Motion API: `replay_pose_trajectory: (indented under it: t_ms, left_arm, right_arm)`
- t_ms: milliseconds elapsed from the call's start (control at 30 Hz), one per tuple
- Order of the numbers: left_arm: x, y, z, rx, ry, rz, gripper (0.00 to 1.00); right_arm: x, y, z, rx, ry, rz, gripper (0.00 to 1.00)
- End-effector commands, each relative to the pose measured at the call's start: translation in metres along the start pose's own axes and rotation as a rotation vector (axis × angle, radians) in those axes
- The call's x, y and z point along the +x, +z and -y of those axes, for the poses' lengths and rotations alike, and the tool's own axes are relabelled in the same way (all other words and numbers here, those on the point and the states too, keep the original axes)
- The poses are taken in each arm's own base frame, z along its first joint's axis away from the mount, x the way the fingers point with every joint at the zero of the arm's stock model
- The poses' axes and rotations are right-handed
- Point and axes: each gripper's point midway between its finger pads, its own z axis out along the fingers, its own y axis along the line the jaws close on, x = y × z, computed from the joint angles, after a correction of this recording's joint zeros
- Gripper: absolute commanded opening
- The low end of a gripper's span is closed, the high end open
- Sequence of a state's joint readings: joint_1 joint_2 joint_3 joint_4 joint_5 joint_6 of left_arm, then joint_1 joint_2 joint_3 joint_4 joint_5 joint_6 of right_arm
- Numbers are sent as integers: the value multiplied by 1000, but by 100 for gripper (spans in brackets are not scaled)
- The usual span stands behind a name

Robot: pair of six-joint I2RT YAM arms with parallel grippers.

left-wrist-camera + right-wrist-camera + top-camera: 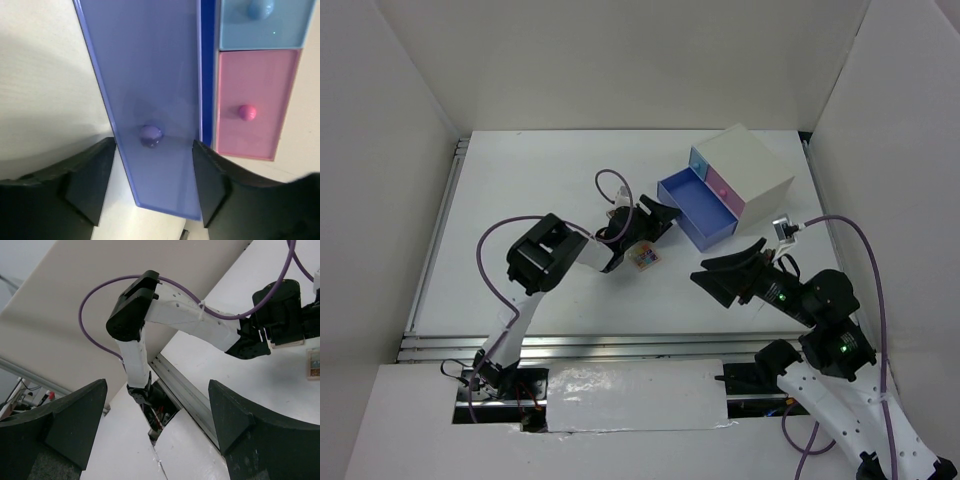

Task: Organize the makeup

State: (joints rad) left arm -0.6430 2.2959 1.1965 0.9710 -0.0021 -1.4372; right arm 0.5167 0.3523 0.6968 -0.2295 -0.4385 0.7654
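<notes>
One multicoloured palette (643, 257) on counter (520, 180). One three-drawer box (760, 170), blue drawer (695, 210) out. Left pincer (154, 145), right pincer (157, 385): jaws apart, empty.

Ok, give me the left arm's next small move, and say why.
Probably back the left gripper off the knob and swing it to the palette lying on the table right beside it. The blue drawer already stands pulled out of the white box, and the jaws are spread clear of the knob, holding nothing.
</notes>
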Motion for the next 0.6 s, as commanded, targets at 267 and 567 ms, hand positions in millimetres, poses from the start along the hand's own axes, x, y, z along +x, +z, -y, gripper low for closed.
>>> replay_pose_trajectory:
  t_ms: [267, 567]
  left_arm:
    - [-34, -36, 111, 183, 146, 78, 99]
    - [-147, -168, 46, -631, 352, 207, 99]
  right_arm:
    - [-21, 11, 7, 65, -93, 35, 91]
    - [2, 52, 85, 280, -215, -163, 97]
